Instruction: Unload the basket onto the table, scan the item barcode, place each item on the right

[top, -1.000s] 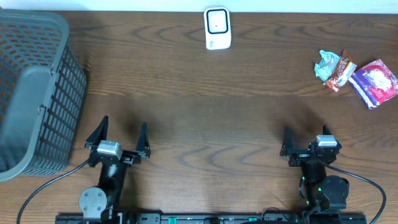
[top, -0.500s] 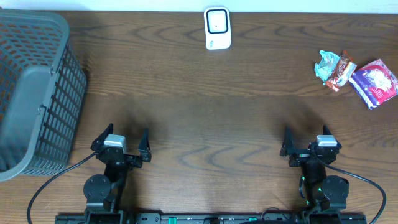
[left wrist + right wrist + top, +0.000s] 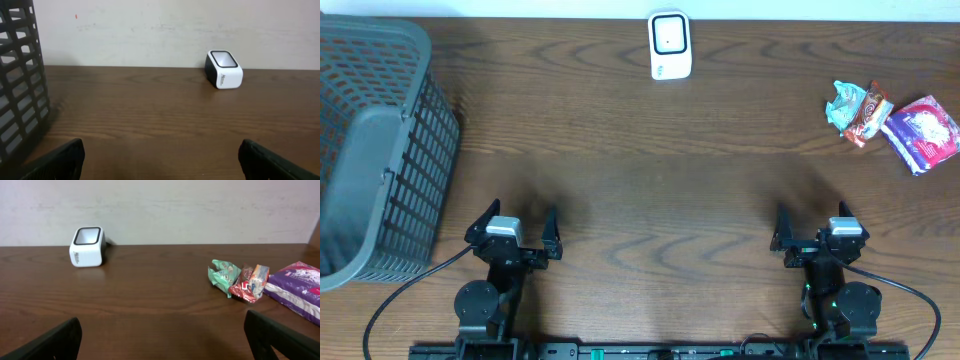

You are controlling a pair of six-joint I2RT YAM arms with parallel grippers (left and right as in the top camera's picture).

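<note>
The left jaws stand released and spread wide, grasping nothing; the right jaws stand the same way.

Overhead: two arms sit at the near edge of the counter [image 3: 650, 170], the left arm [image 3: 500, 245] and the right arm [image 3: 830, 245] well apart. One white scanner [image 3: 670, 45] stands at the far edge, midway between them. One dark basket [image 3: 380, 150] fills the left side, cut off by the frame. Three snack packets lie in a touching row at far right: a teal packet [image 3: 842, 103], a red packet [image 3: 868, 115] and a purple packet [image 3: 923, 133]. No barcode can be made out on any of them.

Left wrist: two dark fingertips [image 3: 55, 160] show only as corners at the bottom. The scanner [image 3: 223, 69] stands ahead near the wall; the basket [image 3: 22, 75] is cropped at left.

Right wrist: again only the two fingertips [image 3: 45, 345] show, as corners. The scanner [image 3: 88, 246] is at left, the teal packet [image 3: 223, 275] and red packet [image 3: 250, 283] at right, and the purple packet [image 3: 297, 292] is cut off by the frame edge.
</note>
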